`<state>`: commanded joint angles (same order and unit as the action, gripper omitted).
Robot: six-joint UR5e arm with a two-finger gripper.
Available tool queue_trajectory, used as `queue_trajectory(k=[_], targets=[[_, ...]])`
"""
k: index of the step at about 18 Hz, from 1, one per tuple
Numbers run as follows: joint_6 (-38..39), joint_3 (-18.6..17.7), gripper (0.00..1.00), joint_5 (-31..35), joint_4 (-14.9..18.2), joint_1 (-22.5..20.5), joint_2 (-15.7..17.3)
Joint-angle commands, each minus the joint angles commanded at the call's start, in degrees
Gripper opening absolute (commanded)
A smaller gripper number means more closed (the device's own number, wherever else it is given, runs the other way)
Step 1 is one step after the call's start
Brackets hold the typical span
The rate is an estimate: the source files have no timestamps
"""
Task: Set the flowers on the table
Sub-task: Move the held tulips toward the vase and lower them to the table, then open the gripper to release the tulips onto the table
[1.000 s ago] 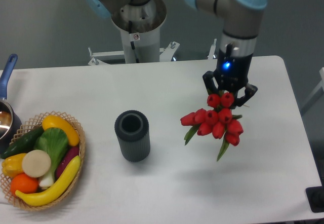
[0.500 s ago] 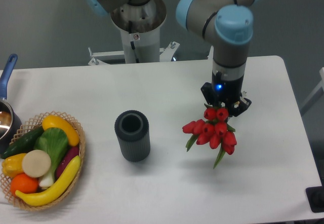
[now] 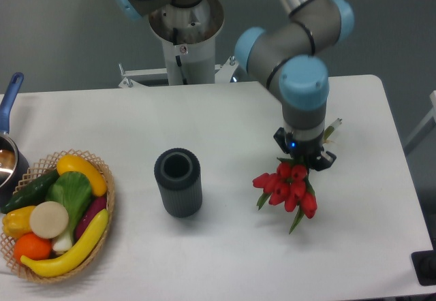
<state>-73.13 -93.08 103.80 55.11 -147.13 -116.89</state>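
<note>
The flowers (image 3: 287, 186) are a bunch of red tulips with green leaves, held slanting with the blooms toward the front of my gripper (image 3: 304, 155), over the right half of the white table (image 3: 225, 120). The gripper is shut on the stems; a stem end sticks out to the right of the wrist (image 3: 332, 129). The blooms are over the tabletop, and a leaf tip points down toward the surface. I cannot tell if they touch the table.
A dark ribbed cylindrical vase (image 3: 178, 182) stands upright left of the flowers. A wicker basket of vegetables (image 3: 58, 214) sits at the front left. A pot with a blue handle (image 3: 8, 137) is at the left edge. The arm's base (image 3: 184, 35) stands behind the table.
The gripper has come down and slightly toward the front with the flowers. The bunch now hangs lower and tighter, closer to the tabletop. More of the arm has come into view.
</note>
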Motion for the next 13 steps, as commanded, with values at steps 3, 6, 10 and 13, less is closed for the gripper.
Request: queue_trajectory(k=[3, 6, 10, 13], targets=[[0.3, 1.1, 0.35, -0.1, -0.2, 0.6, -1.9], [0.5, 1.8, 0.36, -0.1, -0.3, 0.6, -3.0], [0.6, 1.9, 0.38, -0.2, -0.4, 0.8, -4.2], [0.7, 1.8, 0.52, -0.2, -0.4, 1.1, -4.4]])
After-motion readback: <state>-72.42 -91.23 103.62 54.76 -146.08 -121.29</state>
